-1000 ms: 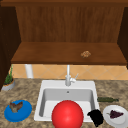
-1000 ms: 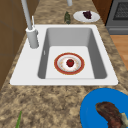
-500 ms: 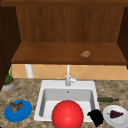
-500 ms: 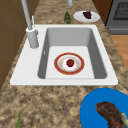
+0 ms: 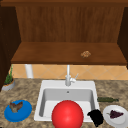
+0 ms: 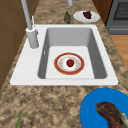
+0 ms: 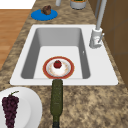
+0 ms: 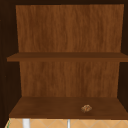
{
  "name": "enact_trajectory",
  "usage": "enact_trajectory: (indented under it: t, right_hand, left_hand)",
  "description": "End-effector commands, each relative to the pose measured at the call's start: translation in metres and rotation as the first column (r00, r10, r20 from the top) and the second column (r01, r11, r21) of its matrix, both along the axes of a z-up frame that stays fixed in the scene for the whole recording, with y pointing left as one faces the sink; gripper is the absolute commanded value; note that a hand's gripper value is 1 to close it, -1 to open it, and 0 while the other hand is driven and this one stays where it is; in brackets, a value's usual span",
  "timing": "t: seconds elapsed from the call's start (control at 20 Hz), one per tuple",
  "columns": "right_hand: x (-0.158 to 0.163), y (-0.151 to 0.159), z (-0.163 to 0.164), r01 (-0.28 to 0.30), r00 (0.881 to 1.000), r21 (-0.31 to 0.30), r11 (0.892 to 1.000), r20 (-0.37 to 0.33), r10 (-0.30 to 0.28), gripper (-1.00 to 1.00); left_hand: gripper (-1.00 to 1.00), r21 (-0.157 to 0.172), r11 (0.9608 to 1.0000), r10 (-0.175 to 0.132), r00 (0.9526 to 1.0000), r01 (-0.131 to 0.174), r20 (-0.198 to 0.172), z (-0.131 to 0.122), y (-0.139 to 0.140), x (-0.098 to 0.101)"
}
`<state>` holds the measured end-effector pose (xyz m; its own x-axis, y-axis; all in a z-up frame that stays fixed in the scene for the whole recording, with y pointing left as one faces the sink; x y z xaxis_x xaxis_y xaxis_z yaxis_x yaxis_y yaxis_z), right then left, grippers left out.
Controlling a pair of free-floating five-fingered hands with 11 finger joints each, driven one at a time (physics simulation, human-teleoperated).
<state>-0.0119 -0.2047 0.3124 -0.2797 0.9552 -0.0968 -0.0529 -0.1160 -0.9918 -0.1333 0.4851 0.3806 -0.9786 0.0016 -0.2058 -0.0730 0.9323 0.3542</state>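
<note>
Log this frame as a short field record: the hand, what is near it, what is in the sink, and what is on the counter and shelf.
hand: right hand, at the sink's front right corner
nearest: white plate with grapes, just right of the hand; green bottle lying on the counter behind
sink: red-rimmed plate on the basin floor, small red fruit on it
foreground: red ball, left of the hand
left counter: blue plate with brown food; potted plant
shelf: small brown lump

Matt white sink (image 6: pixel 25 75), speckled stone-look counter (image 6: pixel 50 105), wood-grain shelf (image 8: pixel 50 107), smooth metal-grey faucet (image 6: pixel 31 35), glossy blue plate (image 5: pixel 23 113).
</note>
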Motion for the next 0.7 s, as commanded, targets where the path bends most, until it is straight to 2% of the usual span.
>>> enact_trajectory:
  t: [0.0,0.25,0.45,0.65]
  right_hand:
    - [0.0,0.0,0.0,0.0,1.0,0.0,1.0,0.0,0.0,0.0]
    - [0.0,0.0,0.0,0.0,1.0,0.0,1.0,0.0,0.0,0.0]
    - [0.0,0.0,0.0,0.0,1.0,0.0,1.0,0.0,0.0,0.0]
    - [0.0,0.0,0.0,0.0,1.0,0.0,1.0,0.0,0.0,0.0]
  left_hand:
    - [-1.0,0.125,0.9922,-0.001,0.9999,-0.001,0.012,-0.003,-0.008,0.0]
    - [-1.0,0.151,0.9886,-0.001,1.0,-0.001,0.01,-0.008,-0.019,0.0]
    - [-1.0,0.169,0.9856,0.001,1.0,-0.001,0.004,-0.021,-0.036,0.0]
    - [-1.0,0.197,0.9805,0.0,1.0,-0.001,0.002,-0.025,-0.044,0.001]
